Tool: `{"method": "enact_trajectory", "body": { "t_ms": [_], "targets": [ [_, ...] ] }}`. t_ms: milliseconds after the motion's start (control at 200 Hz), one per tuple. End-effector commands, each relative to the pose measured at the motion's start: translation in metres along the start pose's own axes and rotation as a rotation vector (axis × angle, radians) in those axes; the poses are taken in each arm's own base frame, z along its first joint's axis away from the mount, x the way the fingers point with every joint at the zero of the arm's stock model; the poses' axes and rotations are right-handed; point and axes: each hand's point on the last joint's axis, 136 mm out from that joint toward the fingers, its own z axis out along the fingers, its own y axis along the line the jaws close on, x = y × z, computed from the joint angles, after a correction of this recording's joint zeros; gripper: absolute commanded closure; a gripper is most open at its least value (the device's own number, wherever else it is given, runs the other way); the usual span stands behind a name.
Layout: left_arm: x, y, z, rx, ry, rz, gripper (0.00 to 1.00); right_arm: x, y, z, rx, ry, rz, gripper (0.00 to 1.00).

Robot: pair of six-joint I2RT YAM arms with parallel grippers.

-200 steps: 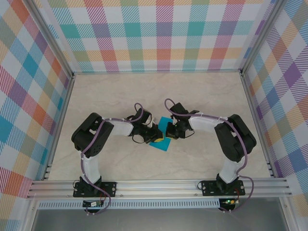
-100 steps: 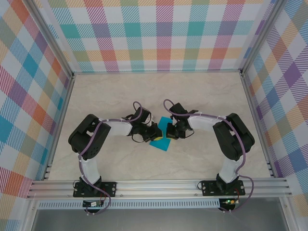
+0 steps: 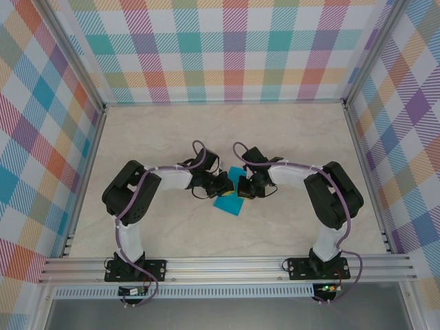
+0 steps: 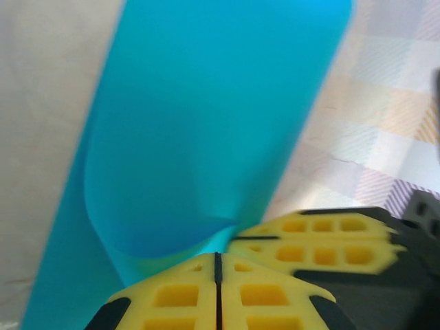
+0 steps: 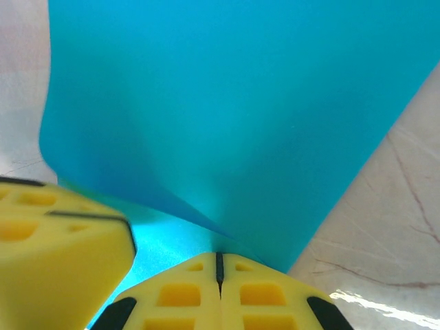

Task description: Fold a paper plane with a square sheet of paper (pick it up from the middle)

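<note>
The teal-blue square sheet of paper (image 3: 229, 203) sits mid-table between the two arms, its middle drawn up into a ridge. My left gripper (image 3: 226, 185) and right gripper (image 3: 241, 186) meet tip to tip over that ridge. In the left wrist view my left gripper (image 4: 218, 260) is shut, and the paper (image 4: 206, 124) curls up out of its tips, with the right gripper's yellow fingers (image 4: 316, 240) close beside. In the right wrist view my right gripper (image 5: 218, 261) is shut on a pinched fold of the paper (image 5: 234, 103), with the left gripper's fingers (image 5: 55, 240) at the left.
The marble-look tabletop (image 3: 289, 130) is walled by plaid panels at the back and both sides. An aluminium rail (image 3: 227, 265) runs along the near edge by the arm bases.
My left gripper has shifted slightly back. The right jaws have closed fully on the paper. More of the sheet's near corner now shows.
</note>
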Motion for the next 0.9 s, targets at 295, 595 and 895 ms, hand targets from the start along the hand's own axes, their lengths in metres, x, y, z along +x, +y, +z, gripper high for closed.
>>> {"method": "enact_trajectory", "body": {
  "t_ms": [295,595,895],
  "targets": [
    [-0.018,0.049,-0.006,-0.207,-0.061,-0.032,0.93,0.029,-0.059,0.033,0.205,0.096,0.014,0.98],
    [-0.044,0.058,-0.028,-0.17,-0.094,-0.051,0.92,0.031,-0.06,0.035,0.199,0.097,0.001,0.98],
    [-0.035,-0.004,-0.048,0.028,-0.078,0.065,0.92,0.03,-0.054,0.03,0.172,0.089,-0.006,0.98]
  ]
}}
